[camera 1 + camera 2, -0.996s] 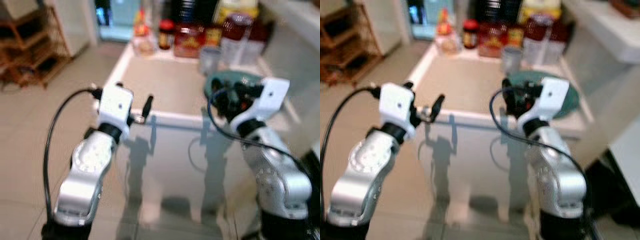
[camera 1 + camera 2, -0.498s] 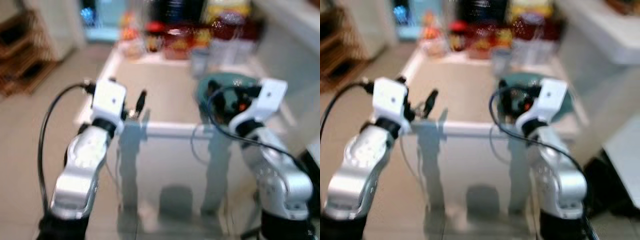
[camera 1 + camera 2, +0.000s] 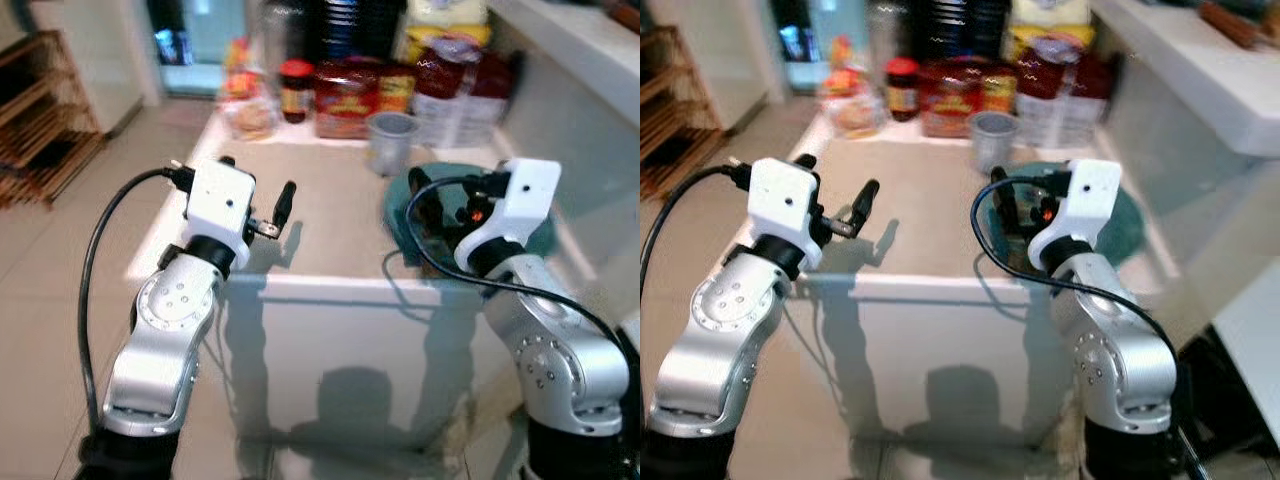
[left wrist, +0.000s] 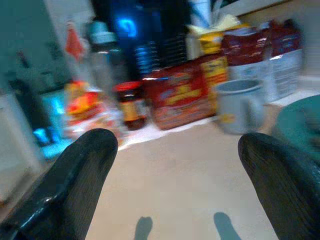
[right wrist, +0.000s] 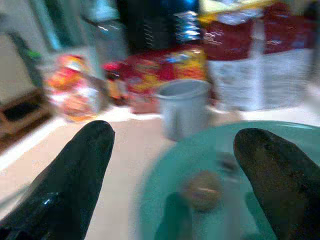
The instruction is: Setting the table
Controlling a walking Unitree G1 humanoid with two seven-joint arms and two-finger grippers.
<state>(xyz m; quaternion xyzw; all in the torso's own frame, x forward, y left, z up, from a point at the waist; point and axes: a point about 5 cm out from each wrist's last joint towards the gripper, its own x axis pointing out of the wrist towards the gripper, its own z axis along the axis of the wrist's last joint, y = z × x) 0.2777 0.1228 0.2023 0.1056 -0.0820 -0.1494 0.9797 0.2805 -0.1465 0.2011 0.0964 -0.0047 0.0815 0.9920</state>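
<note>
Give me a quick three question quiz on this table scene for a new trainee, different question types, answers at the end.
1. True or false: the right gripper is shut on the grey cup.
2. Which thing lies straight ahead of the right gripper? A) the jar B) the teal plate C) the wooden rack
3. Fill in: the left gripper hovers open above the bare near part of the ______.

Key
1. False: its fingers are spread and hold nothing.
2. B: the plate fills the gap between its fingers, with a small round bit of food on it.
3. Table.
</note>
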